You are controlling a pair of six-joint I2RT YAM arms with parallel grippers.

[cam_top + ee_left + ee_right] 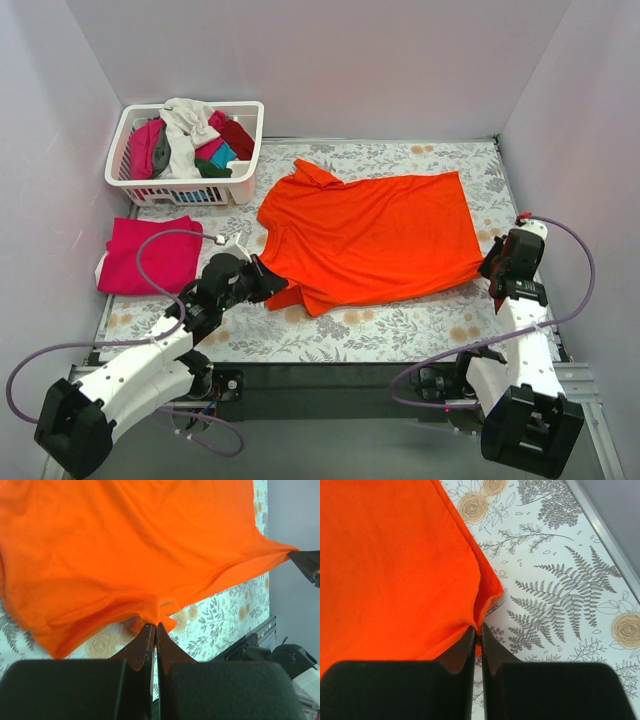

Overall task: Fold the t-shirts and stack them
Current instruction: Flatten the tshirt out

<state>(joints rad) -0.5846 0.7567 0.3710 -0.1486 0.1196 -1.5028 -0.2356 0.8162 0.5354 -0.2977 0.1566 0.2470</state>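
The left gripper (155, 626) has its two dark fingers pressed together, with a small fold of the orange t-shirt (130, 545) pinched at their tips. The cloth spreads away from the fingers, ahead of them and to both sides, and fills most of the view in soft wrinkles. Its near hem sags in a curve to the left of the fingertips. Below the hem, on either side of the fingers, the floral table cover (225, 612) shows. Far to the right, one corner of the shirt is drawn out to a point that meets the dark tip of the right gripper (300, 559). Black arm hardware (280, 655) sits low on the right.
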